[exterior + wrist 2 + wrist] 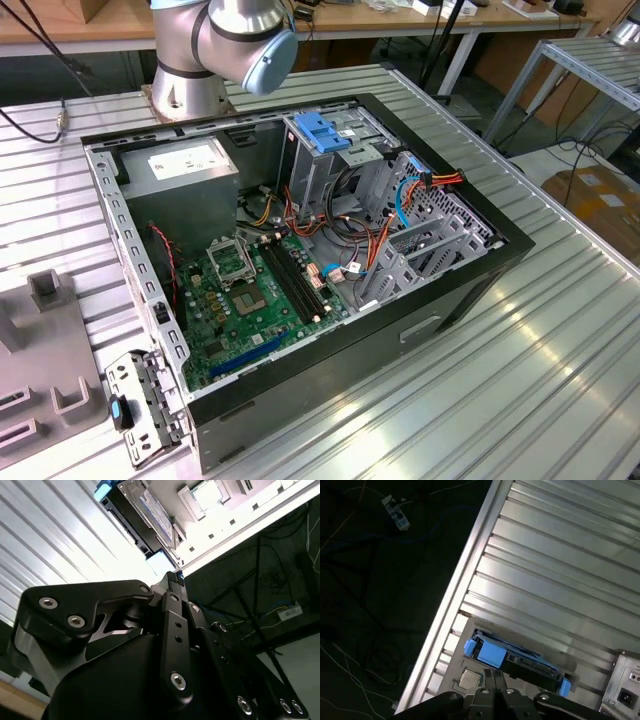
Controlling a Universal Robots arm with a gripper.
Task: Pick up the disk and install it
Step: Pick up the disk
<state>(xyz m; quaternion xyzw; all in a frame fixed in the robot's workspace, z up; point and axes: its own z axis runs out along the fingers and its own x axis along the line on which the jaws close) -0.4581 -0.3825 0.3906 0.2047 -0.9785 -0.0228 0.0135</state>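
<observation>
Disk (522, 664), blue-railed, lies on the ribbed table (560, 570), its near edge hidden behind the closed, empty pincer (495, 676).

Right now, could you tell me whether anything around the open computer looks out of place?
Nothing looks damaged or spilled. The silver-metal disk with blue plastic side rails lies near the edge of a ribbed metal table, not in the open black computer case, where red and orange cables trail loosely.

Blue-railed disk (517, 663), ribbed silver table (560, 580)
</observation>
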